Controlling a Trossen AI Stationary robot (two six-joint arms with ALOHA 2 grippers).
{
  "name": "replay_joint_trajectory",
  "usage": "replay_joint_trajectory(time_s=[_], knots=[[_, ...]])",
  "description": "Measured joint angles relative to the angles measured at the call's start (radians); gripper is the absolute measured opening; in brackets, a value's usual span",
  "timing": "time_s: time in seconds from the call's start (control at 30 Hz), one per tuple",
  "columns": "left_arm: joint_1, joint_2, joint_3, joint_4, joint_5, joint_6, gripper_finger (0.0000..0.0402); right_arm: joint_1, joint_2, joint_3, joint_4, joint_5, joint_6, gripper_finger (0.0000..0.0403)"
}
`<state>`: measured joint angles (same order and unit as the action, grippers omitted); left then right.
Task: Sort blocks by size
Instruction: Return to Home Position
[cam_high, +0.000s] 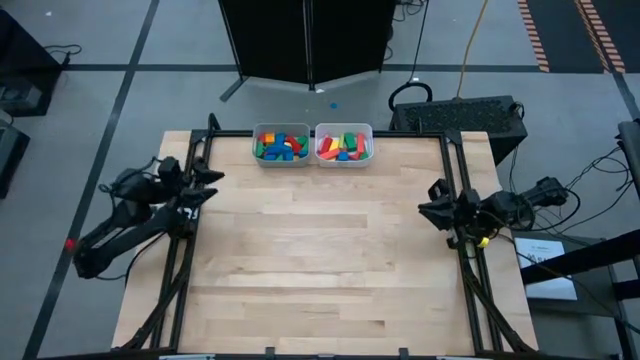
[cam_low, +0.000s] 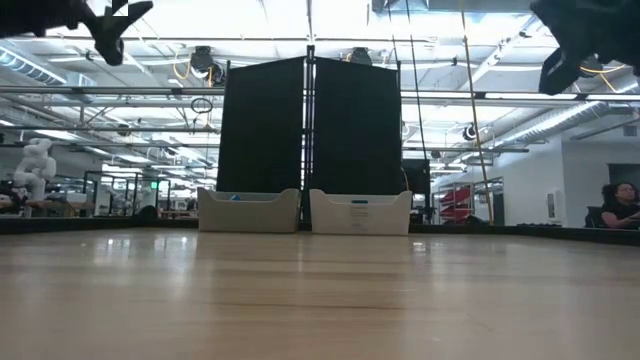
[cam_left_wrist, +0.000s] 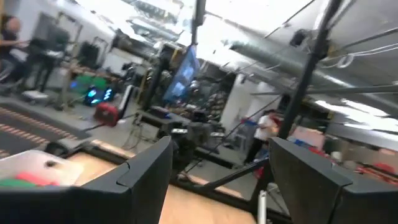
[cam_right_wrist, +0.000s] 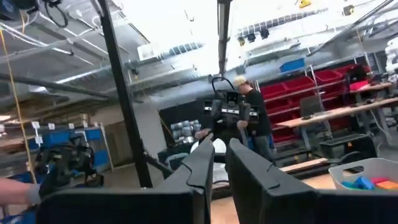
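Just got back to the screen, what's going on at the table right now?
Nothing is being handled. The blocks lie in the two bins at the far edge of the table, and no block shows on the wood outside them. The left gripper is open at the table's left edge. The right gripper is shut and empty at its right edge. Both are raised above the table.

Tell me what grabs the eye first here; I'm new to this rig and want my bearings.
Brightest are the colourful blocks heaped in two pale bins, the left bin and the right bin, side by side at the table's far edge. Then the dark arms at the sides: the left end effector over the left edge, the right end effector over the right.
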<state>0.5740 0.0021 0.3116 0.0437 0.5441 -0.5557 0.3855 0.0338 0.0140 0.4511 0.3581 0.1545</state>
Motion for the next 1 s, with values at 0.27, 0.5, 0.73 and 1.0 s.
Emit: replay_joint_trajectory(time_s=[0.27, 0.5, 0.73, 1.0], knots=[[-0.218, -0.002, -0.174, 0.17, -0.157, 0.032, 0.0264, 0.0, 0.001, 0.0, -0.133, 0.01, 0.032, 0.0041], [-0.461, 0.0, -0.305, 0.253, -0.434, 0.141, 0.0264, 0.0, 0.001, 0.0, -0.14, 0.007, -0.014, 0.0041], [-0.618, 0.007, -0.305, 0.16, -0.693, 0.253, 0.0264, 0.0, 0.001, 0.0, -0.211, 0.006, -0.02, 0.0041], [-0.655, 0.007, -0.305, 0.085, -0.806, 0.22, 0.0264, 0.0, 0.001, 0.0, -0.353, 0.041, 0.041, 0.0041]])
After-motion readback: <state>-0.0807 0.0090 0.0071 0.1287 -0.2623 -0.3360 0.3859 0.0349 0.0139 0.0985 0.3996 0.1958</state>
